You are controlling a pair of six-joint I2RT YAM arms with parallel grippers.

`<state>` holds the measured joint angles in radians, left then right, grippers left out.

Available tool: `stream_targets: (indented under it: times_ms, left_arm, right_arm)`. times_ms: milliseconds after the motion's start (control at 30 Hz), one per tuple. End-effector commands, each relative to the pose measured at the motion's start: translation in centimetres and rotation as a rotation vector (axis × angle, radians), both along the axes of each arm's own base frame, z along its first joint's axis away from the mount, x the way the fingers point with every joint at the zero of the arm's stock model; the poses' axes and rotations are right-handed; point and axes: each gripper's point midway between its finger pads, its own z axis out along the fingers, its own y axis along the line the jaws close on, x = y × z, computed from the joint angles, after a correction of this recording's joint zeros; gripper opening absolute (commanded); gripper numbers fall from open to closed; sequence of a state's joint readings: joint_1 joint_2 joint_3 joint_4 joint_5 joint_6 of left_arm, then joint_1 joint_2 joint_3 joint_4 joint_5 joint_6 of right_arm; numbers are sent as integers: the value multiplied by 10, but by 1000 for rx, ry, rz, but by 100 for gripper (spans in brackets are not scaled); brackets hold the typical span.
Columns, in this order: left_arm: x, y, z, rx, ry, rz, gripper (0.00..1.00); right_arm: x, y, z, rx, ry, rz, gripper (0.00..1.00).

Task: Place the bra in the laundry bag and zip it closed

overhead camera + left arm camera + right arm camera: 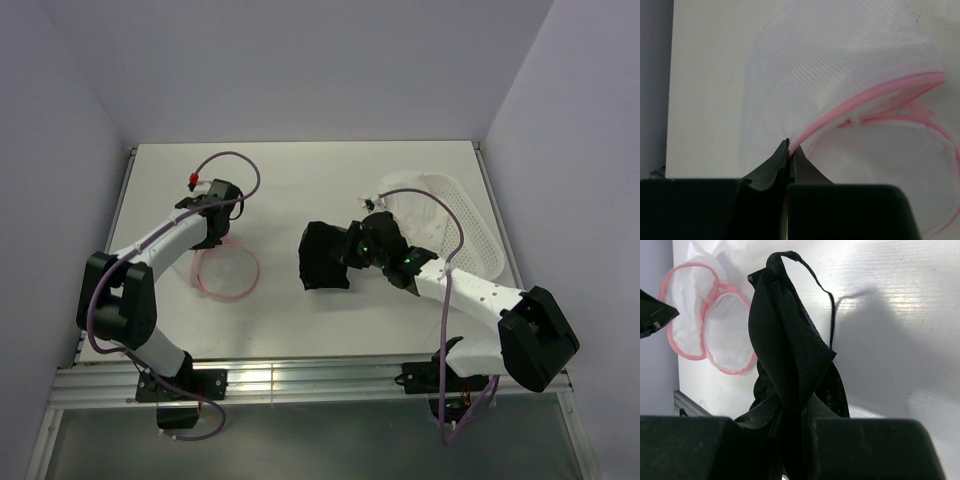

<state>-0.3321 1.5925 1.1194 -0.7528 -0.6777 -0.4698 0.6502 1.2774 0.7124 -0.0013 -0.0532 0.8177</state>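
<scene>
The laundry bag (228,270) is a round white mesh pouch with pink zipper trim, lying left of the table's middle. My left gripper (216,236) is shut on its pink rim (830,116) at the bag's far edge and lifts that edge; the bag (840,75) fills the left wrist view. The bag stands open, showing two pink rings in the right wrist view (710,330). The black bra (324,256) hangs from my right gripper (350,252), which is shut on it near the table's middle. In the right wrist view the bra (785,340) dangles with a thin strap looping out.
A white perforated plastic basket (462,225) lies at the back right, behind my right arm. White walls close in the table's left, back and right sides. A metal rail (300,380) runs along the near edge.
</scene>
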Motion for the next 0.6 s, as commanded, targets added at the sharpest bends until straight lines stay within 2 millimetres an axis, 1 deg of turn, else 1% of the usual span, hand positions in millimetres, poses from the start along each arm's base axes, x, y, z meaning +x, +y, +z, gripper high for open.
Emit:
stream_targets:
  times_ms: [0,33,67,100,167,200,233,300,333,400,433,567]
  left_arm:
    - [17,-11,34,-72,-113,-12,3]
    - [18,-18,39,-102,-125,-28,0]
    - [18,-28,41,-153,-126,-55,0]
    - [20,-38,51,-188,-153,-76,0]
    - [20,-52,60,-234,-168,-106,0]
    - [20,-68,68,-278,-182,-148,0]
    - [21,-75,72,-299,-193,-161,0]
    - [20,-95,81,-362,-204,-207,0]
    - [20,-101,83,-378,-207,-225,0]
    - [19,-117,86,-411,-211,-257,0]
    - [19,-122,86,-423,-207,-268,0]
    - [14,-151,82,-486,-200,-331,0]
  right_arm:
    - [0,6,24,64,-53,20,0]
    - [-1,7,25,72,-53,23,0]
    - [-2,9,28,82,-57,29,0]
    - [-4,11,34,102,-62,40,0]
    - [-6,14,40,124,-71,59,0]
    - [-6,16,44,137,-75,67,0]
    - [-10,21,48,159,-70,99,0]
    - [-14,30,58,204,-82,140,0]
    - [-19,35,62,231,-76,177,0]
    - [-21,40,70,262,-92,198,0]
    - [-23,42,72,272,-94,212,0]
    - [-31,55,85,347,-108,291,0]
